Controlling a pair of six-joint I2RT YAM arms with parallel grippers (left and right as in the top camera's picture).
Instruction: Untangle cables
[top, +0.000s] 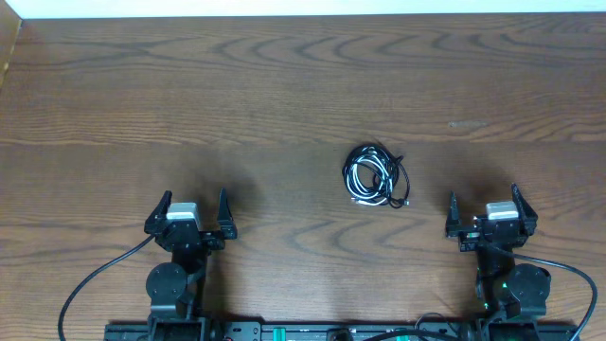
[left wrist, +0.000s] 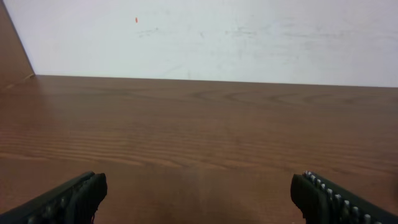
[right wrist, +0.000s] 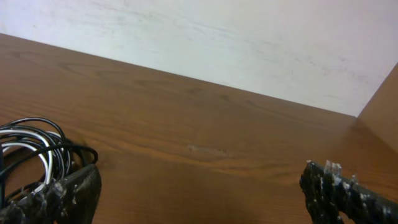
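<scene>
Wood table, tangled cables right of centre.
They lie well apart from the left gripper, nearer the right gripper; both sit by the near edge, jaws wide apart, holding nothing. Broad wood runs to the far edge at the wall.

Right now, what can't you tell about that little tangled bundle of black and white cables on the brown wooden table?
Overhead: the tangled bundle of thin black and white cables is too small to count cords.
Right wrist: the bundle is cut off by the left edge and partly hidden behind a fingertip of the right gripper.
Left wrist: no cables in frame, only the brown wooden table.
</scene>
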